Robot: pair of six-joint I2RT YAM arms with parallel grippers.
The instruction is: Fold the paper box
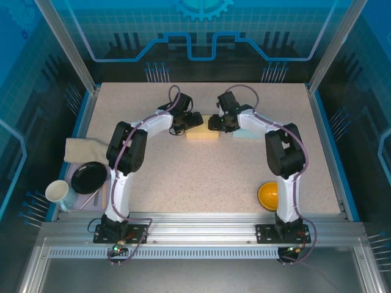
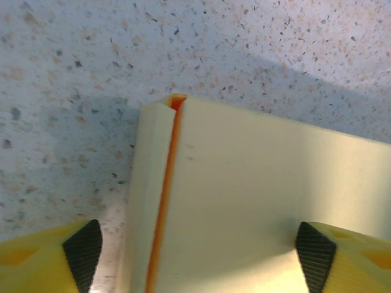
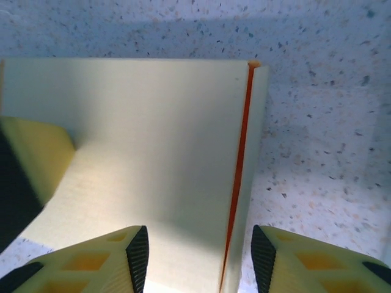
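Observation:
The paper box (image 1: 202, 135) is a pale yellow, flat-lying box at the middle back of the table. My left gripper (image 1: 184, 126) is at its left end and my right gripper (image 1: 219, 124) at its right end. In the left wrist view the box (image 2: 244, 195) shows an orange seam near its left edge. The left gripper (image 2: 198, 247) stands wide open across that end, one finger (image 2: 82, 253) over the table and the other over the box top. In the right wrist view the right gripper (image 3: 200, 256) is open astride the seamed right edge of the box (image 3: 153, 134), without pinching it.
A light blue flat object (image 1: 245, 133) lies just right of the box, beside my right gripper. An orange bowl (image 1: 269, 195) sits near the right arm's base. At the front left are a black bowl (image 1: 89, 177), a white mug (image 1: 58, 192) and a beige cloth (image 1: 82, 149).

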